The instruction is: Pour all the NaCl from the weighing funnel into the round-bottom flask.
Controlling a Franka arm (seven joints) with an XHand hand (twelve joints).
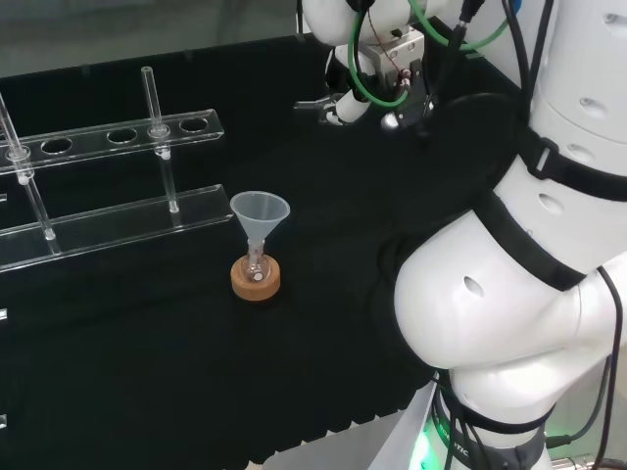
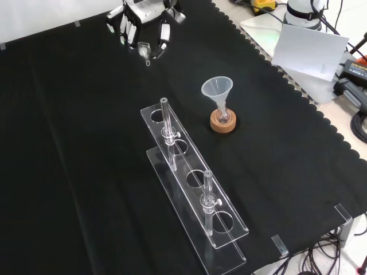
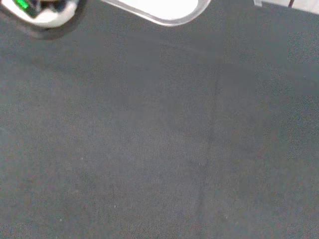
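A small round-bottom flask [image 1: 256,266] stands on a cork ring [image 1: 256,281] in the middle of the cloth, with a clear plastic funnel [image 1: 260,211] in its neck. The front view has the flask [image 2: 223,117], its cork ring [image 2: 223,124] and the funnel [image 2: 217,89] right of centre. My hand [image 2: 143,26] hangs at the top of the front view, well away from the flask, its fingers curled down round a small clear weighing funnel [image 2: 144,52]. In the head view my hand [image 1: 345,106] is high up, behind the flask and to its right. What the weighing funnel contains I cannot make out.
A clear plastic test-tube rack [image 1: 118,132] with two upright tubes stands left of the flask in the head view; the same rack [image 2: 195,189] lies nearer the camera in the front view. A white sheet [image 2: 309,51] lies off the cloth's right edge.
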